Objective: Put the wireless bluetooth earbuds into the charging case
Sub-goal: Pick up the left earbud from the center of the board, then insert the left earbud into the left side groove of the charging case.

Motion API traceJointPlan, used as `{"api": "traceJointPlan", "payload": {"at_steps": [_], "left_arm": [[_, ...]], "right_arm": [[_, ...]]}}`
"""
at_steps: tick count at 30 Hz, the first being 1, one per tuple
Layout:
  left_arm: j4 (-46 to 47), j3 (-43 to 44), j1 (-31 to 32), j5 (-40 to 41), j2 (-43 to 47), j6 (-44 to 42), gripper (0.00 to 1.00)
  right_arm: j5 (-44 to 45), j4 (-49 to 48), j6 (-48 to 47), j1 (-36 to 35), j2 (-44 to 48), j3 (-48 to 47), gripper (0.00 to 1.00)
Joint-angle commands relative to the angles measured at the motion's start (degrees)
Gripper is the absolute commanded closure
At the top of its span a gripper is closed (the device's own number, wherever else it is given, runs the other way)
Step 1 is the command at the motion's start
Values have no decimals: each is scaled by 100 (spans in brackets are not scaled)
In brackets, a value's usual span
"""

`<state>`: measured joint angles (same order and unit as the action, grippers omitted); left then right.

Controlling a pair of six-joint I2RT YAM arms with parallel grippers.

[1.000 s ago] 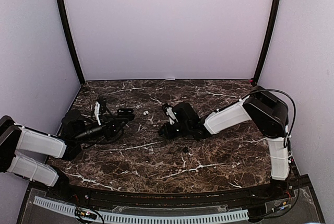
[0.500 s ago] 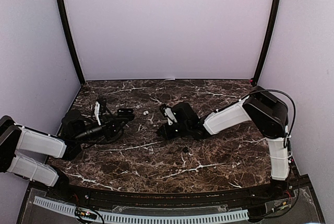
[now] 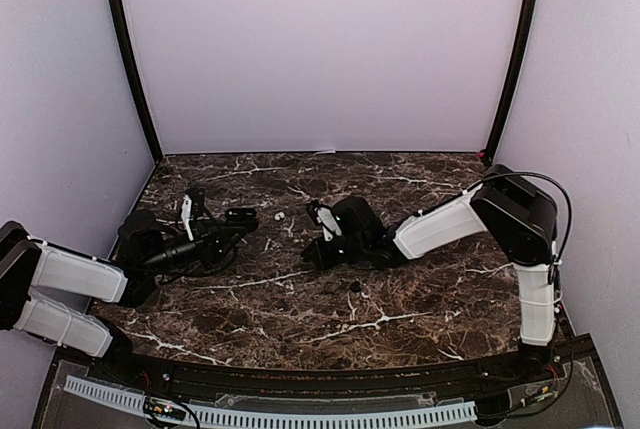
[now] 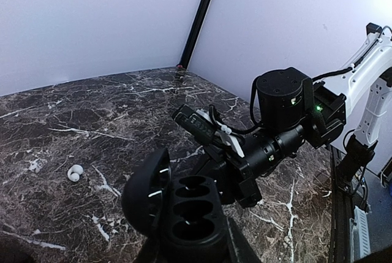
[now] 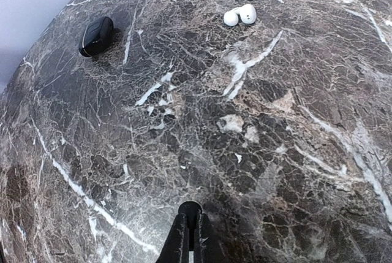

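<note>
My left gripper (image 3: 222,237) is shut on the open black charging case (image 4: 191,214), holding it by its base. Its lid (image 4: 146,194) is swung to the left and its wells look empty. My right gripper (image 5: 190,229) is low over the marble, a little right of the case. It is shut on nothing, by a small rounded black piece (image 5: 190,208), seemingly a black earbud. A white earbud (image 3: 279,216) lies on the table between the grippers; it also shows in the right wrist view (image 5: 239,15) and the left wrist view (image 4: 75,172). Another black earbud (image 3: 355,286) lies nearer the front.
A glossy black oval piece (image 5: 97,36) lies on the marble left of the white earbud; I cannot tell whether it is a bud or a small case. The right arm's wrist (image 4: 282,100) hangs to the right of the held case. Walls enclose three sides of the table.
The right arm has shifted slightly, its elbow a little to the right. Its gripper stays low and has now shut. The left arm and the case have not moved.
</note>
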<state>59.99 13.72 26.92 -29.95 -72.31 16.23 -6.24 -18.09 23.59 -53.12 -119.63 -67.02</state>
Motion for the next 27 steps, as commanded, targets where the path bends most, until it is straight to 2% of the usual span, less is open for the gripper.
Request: {"api": "traceJointPlan", "payload": {"at_steps": [1,8,16,22,27], "left_arm": [[337,-118,98,-302,-75,-224,83],[489,-48,592,-481,-385,-849,83],[1078,29,1037,-1656,-920,-1340,83],[1570,22,1280,-2237,-1311,-1629,83],[2419,-117,1452,-2636,-1703,-1772,83]], "right_arm": [[25,-323,-236,-34,588,337,99],[10,-346,-745,-40,1771,1303,100],[-289,-509,-1688,-123,3910,2821,100],[-1026,-50,-2255,-378,4894,3060,100],[-1158,-167,-2395,-811,5105,3073,100]]}}
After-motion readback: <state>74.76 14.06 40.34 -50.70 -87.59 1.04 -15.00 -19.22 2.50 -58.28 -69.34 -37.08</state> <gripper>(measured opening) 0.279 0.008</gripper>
